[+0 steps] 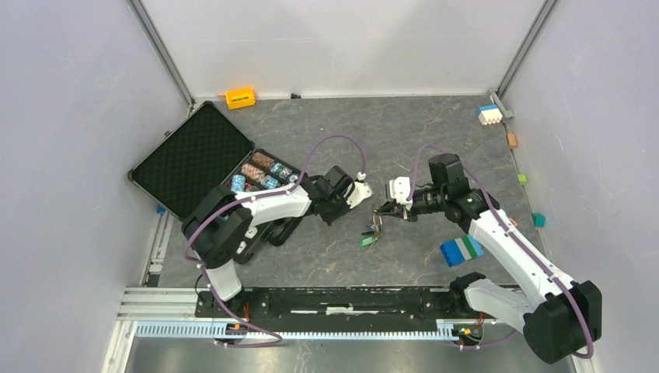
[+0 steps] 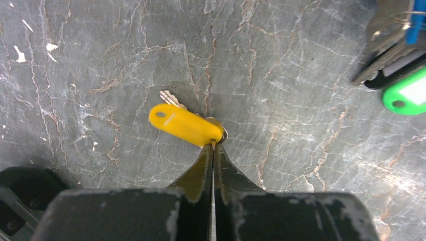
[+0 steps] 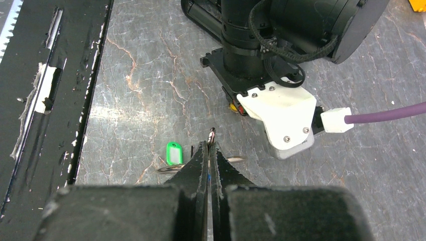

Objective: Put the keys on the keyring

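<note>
Keys (image 1: 373, 231): yellow-tagged key (image 2: 185, 124) pinched in closed left gripper (image 2: 213, 146), near but apart from green-tagged bunch (image 2: 387, 50) clamped in closed right gripper (image 3: 209, 145), mid-table (image 1: 326, 264); joining judged outstanding.

Just ahead of the left pincer (image 2: 213, 146), an oval yellow plastic tag (image 2: 185, 124) covers most of a small silver metal key (image 2: 170, 97). Up and right of it, a silver metal key bunch (image 2: 384, 35) and a green plastic tag (image 2: 408, 93) run off the frame.
</note>
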Controlling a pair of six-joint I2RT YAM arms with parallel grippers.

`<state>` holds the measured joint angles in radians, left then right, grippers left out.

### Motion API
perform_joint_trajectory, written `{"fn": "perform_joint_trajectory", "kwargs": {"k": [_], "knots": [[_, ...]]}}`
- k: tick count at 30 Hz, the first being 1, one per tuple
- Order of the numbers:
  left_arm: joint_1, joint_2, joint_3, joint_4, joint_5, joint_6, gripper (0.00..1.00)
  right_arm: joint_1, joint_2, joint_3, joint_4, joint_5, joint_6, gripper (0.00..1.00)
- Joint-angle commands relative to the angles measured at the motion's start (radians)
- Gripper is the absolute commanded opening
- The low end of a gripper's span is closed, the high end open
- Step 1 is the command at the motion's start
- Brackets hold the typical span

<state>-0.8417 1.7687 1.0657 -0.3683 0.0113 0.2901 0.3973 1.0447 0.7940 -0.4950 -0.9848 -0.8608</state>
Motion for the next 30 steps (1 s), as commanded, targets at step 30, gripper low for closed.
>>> {"fn": "perform_joint_trajectory", "kwargs": {"k": [30], "knots": [[0.004, -0.073, -0.057, 0.035, 0.052, 0.09, 0.31, -0.003, -0.008, 0.013, 0.013, -0.006, -0.015, 0.0]]}}
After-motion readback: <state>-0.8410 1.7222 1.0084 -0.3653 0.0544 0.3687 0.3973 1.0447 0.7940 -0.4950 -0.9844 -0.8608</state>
